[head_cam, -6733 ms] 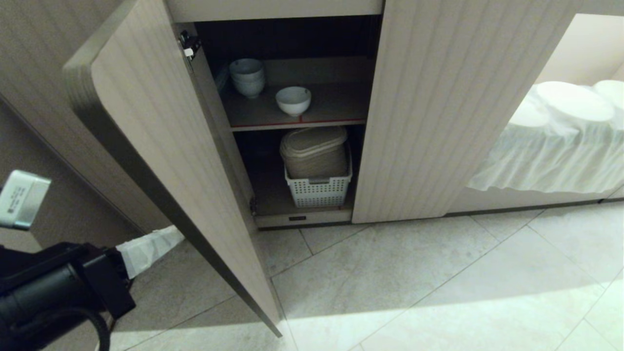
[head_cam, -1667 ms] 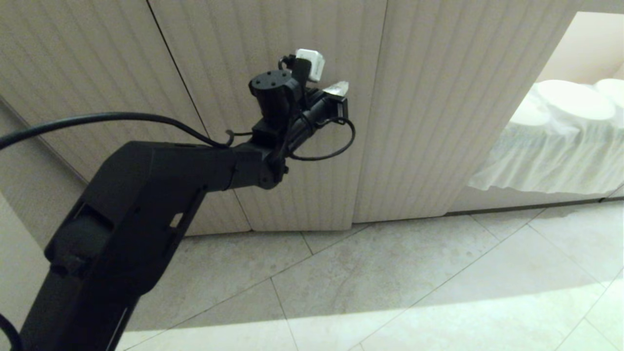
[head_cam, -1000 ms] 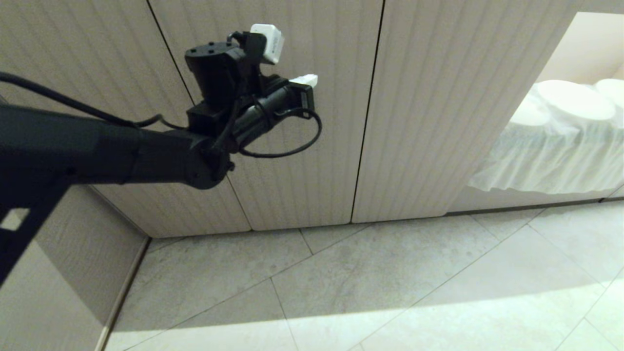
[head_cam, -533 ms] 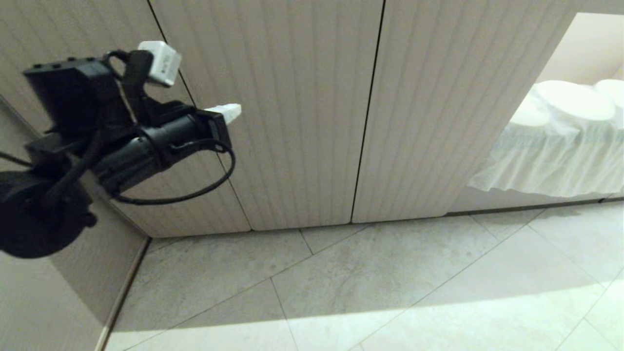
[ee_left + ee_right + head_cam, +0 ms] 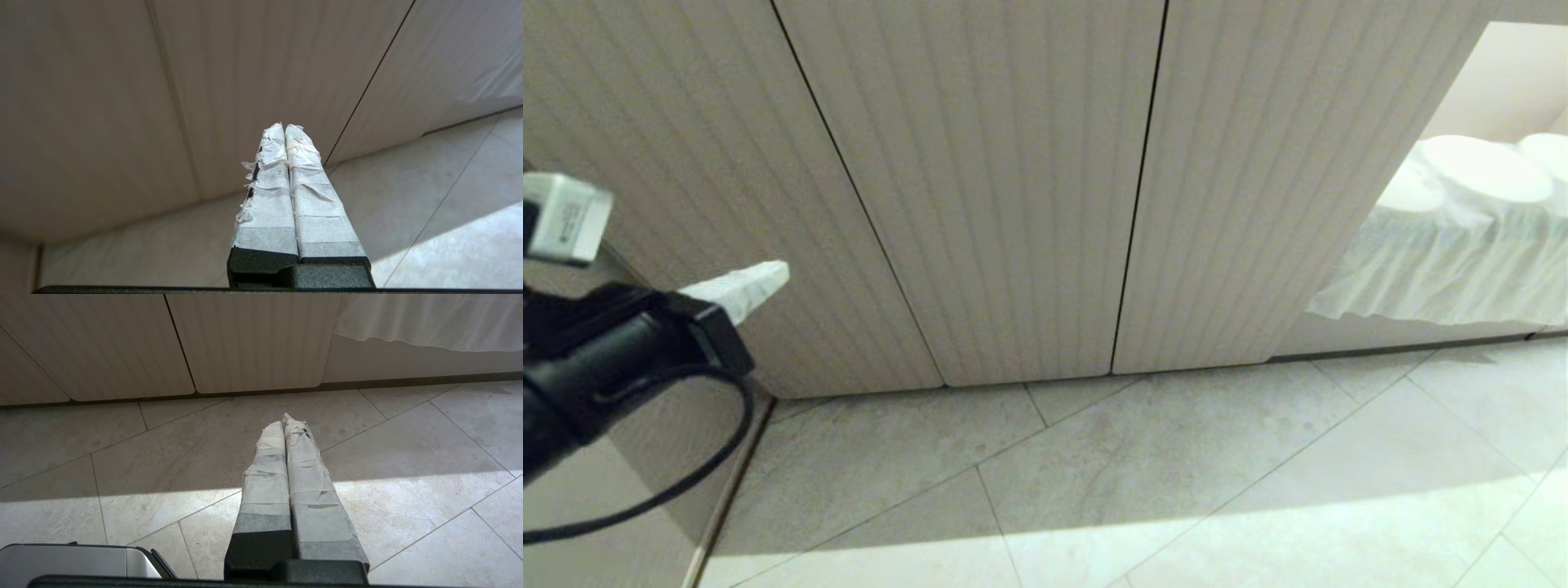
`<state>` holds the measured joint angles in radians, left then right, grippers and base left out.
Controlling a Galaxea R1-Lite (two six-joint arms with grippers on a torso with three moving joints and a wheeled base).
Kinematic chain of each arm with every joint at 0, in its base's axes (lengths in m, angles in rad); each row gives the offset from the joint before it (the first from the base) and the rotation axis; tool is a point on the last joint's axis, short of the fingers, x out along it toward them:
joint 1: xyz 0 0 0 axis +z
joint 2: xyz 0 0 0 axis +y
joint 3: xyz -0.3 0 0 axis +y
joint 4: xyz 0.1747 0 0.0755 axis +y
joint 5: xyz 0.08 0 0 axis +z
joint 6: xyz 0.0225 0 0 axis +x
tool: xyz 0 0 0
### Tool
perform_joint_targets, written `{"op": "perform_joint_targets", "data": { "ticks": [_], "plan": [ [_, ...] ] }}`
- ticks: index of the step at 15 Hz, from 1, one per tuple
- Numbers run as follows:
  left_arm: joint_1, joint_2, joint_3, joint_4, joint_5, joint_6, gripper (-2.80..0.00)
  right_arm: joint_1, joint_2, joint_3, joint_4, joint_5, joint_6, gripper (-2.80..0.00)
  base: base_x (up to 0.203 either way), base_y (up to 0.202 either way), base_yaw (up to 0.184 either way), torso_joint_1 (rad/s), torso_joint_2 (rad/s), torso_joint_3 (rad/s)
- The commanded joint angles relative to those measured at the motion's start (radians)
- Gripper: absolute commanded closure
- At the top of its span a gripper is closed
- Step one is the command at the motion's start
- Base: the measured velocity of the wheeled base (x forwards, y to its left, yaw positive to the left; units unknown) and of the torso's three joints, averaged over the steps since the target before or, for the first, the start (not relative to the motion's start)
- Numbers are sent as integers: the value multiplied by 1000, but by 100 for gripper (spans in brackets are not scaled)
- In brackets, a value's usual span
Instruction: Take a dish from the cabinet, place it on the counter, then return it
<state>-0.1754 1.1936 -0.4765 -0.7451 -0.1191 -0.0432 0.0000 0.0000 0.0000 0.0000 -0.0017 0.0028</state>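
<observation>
Dish: not in view; no view shows where it is.
Cabinet (image 5: 996,188): fluted beige doors all shut, faces flush, thin dark seams between them; the lower edges stand just above the floor.
Left gripper (image 5: 768,278): at the left edge of the head view, in front of the leftmost door, apart from it, near its lower part; nothing held.
Left fingers (image 5: 269,192): white-taped, pressed together along their length, tips touching; they point toward the doors and the seam where door meets floor.
Left arm: black wrist with a looped cable and a small white box above it, reaching in from the left edge.
Right gripper (image 5: 286,426): low over the floor, aimed at the foot of the doors, well apart from them; empty.
Right fingers (image 5: 306,490): taped, closed against each other.
Floor (image 5: 1176,474): pale grey tiles laid on the diagonal, a bright band of light across the near part.
Cloth (image 5: 1445,261): white, ruffled, hanging at the right past the doors, with rounded white shapes on top.
</observation>
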Motion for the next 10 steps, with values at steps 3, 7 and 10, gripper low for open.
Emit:
{"op": "perform_joint_targets", "data": {
  "ticks": [3, 7, 10],
  "plan": [
    [88, -239, 283, -6, -4, 1, 0, 0, 0, 0, 0, 0, 0, 0, 0, 0, 0, 0, 0, 0],
    [127, -413, 468, 52, -12, 1, 0, 0, 0, 0, 0, 0, 0, 0, 0, 0, 0, 0, 0, 0],
    [142, -572, 474, 283, -23, 2, 0, 0, 0, 0, 0, 0, 0, 0, 0, 0, 0, 0, 0, 0]
  ]
}}
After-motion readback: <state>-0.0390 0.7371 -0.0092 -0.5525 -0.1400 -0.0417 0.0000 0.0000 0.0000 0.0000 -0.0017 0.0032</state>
